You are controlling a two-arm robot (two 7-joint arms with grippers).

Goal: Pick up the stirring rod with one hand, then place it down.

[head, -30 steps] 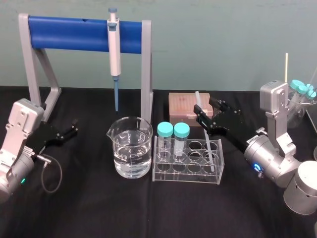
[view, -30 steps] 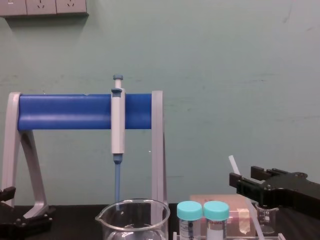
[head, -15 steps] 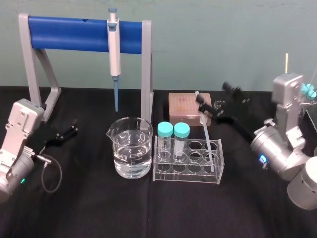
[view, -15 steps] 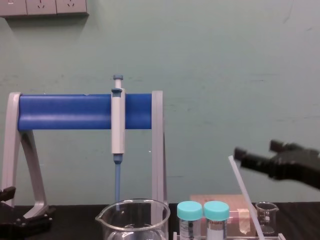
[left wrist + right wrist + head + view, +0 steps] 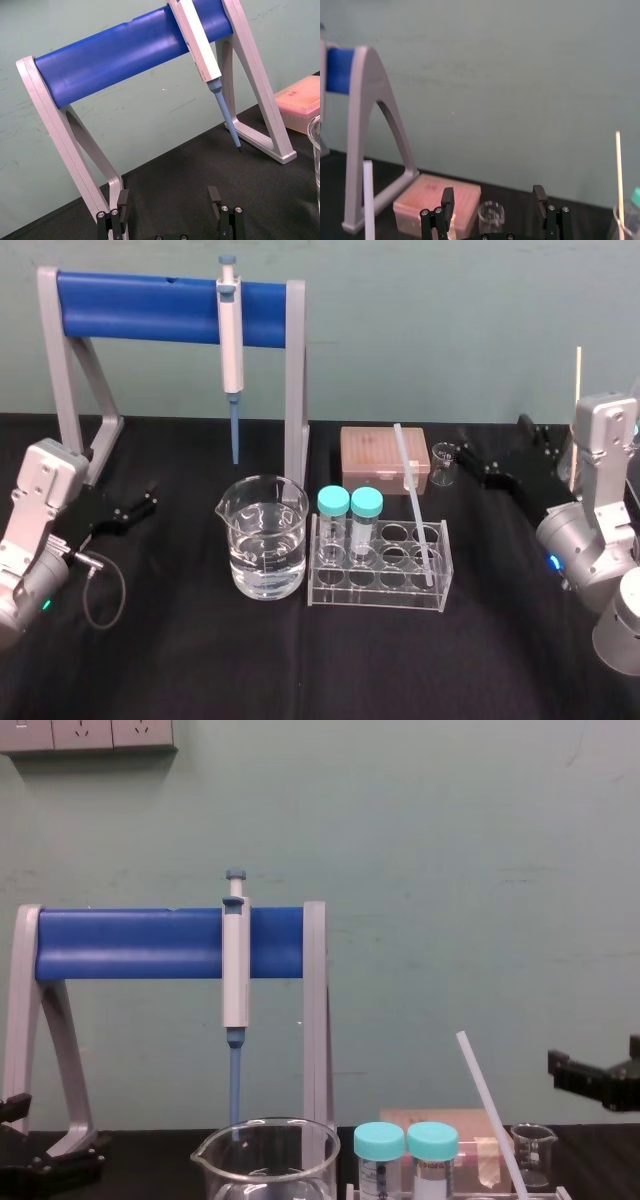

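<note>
The stirring rod (image 5: 410,490) is a thin white translucent stick that stands slanted in the clear tube rack (image 5: 380,588), its top leaning back toward the pink box. It also rises at a slant in the chest view (image 5: 487,1105), and its top shows in the right wrist view (image 5: 368,200). My right gripper (image 5: 497,452) hangs to the right of the rod, well apart from it. It is open with nothing between its fingers (image 5: 493,196). My left gripper (image 5: 148,498) rests open at the far left by the stand's foot (image 5: 169,197).
A beaker of water (image 5: 265,540) stands left of the rack, and two teal-capped tubes (image 5: 350,505) sit in it. Behind are a pink tip box (image 5: 378,455), a tiny beaker (image 5: 444,462) and the pipette (image 5: 230,330) hanging on the blue-barred stand (image 5: 140,305).
My right gripper has opened, let go of the stirring rod and drawn back to the right. The rod stays leaning in the rack. The left arm has not moved.
</note>
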